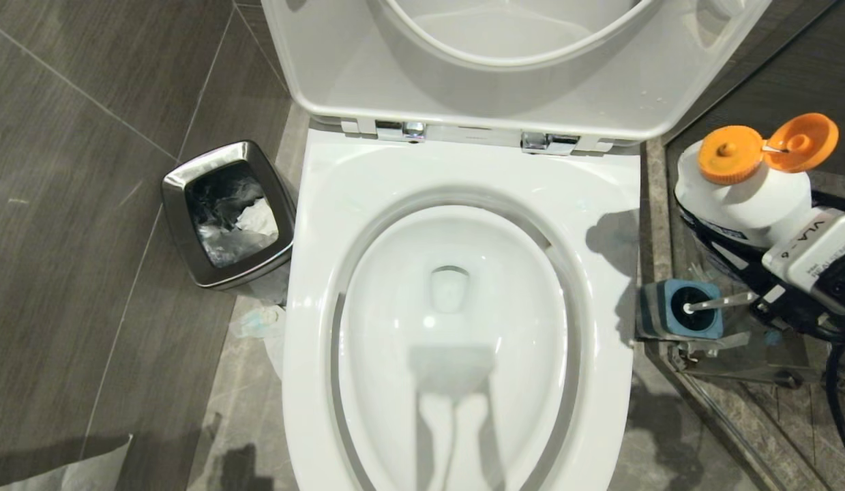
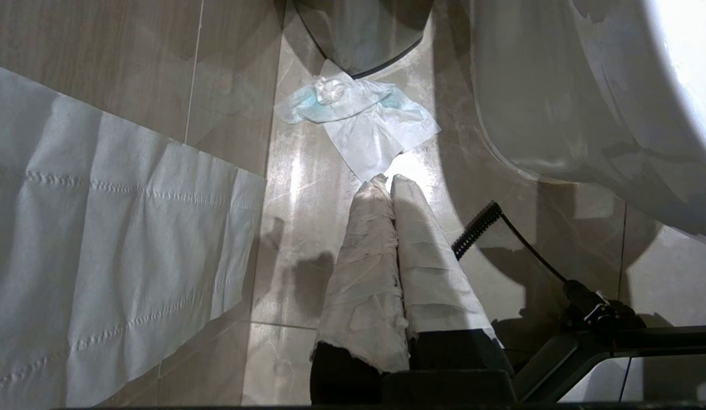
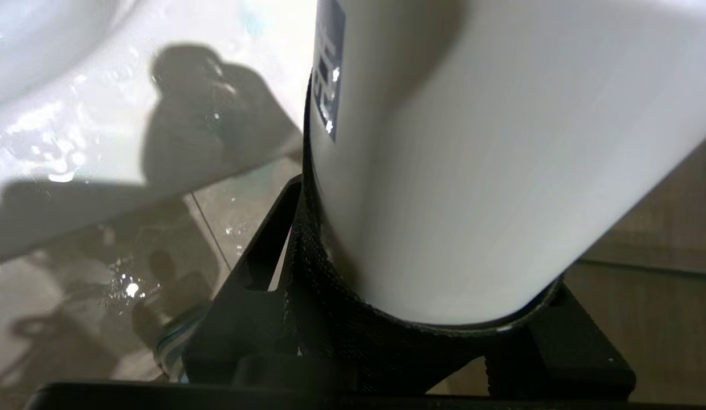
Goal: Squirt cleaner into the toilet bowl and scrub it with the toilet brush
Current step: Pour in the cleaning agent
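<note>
The toilet bowl fills the middle of the head view, seat and lid raised, its water colourless. Right of the rim, my right gripper is shut on a white cleaner bottle, whose orange cap has its flip lid open. The bottle hangs tilted above the toilet brush, which stands in its blue-topped holder. In the right wrist view the bottle fills the space between the black fingers. My left gripper, wrapped in white tape, is shut and empty, pointing at the floor beside the toilet's base.
A square steel waste bin stands left of the toilet. Crumpled tissue lies on the floor by the base. A paper sheet hangs in front of the wall at the left. A glass partition's metal rail runs along the right.
</note>
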Controlling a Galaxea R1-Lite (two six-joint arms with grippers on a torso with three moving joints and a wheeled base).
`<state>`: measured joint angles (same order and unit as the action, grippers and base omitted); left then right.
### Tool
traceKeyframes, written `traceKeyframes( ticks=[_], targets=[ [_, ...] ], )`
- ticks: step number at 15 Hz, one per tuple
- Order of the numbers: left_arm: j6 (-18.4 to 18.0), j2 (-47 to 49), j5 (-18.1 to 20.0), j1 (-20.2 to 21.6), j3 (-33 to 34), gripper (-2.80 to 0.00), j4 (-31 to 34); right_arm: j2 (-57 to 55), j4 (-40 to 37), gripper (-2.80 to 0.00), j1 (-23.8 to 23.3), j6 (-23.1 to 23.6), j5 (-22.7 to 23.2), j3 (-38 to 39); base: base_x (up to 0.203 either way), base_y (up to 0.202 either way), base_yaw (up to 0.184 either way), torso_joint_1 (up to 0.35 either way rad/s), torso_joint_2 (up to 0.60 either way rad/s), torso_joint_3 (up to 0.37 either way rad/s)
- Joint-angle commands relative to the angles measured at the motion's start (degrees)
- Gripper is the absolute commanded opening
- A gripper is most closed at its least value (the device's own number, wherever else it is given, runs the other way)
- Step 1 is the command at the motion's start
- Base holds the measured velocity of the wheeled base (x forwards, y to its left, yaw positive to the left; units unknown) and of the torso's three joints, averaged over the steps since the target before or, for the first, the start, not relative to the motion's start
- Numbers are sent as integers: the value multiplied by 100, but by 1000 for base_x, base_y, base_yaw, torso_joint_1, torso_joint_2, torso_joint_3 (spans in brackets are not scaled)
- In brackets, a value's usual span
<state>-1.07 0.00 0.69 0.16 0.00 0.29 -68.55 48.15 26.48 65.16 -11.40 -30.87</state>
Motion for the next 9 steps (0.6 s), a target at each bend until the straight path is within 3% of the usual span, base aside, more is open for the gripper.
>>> traceKeyframes(
  ticks=[1, 7, 9],
  targets=[
    [-7, 9, 2, 2, 9, -280, -3, -170, 27, -280, 146, 231, -83, -115, 0, 0, 0, 0, 0, 0],
    [-7, 9, 2, 4, 9, -280, -3, -304, 28, -280, 833, 968, -649, -161, 0, 0, 0, 0, 0, 0],
    [-7, 9, 2, 2, 9, -280, -3, -298, 27, -280, 964, 1438, -694, -196, 0, 0, 0, 0, 0, 0]
  ],
)
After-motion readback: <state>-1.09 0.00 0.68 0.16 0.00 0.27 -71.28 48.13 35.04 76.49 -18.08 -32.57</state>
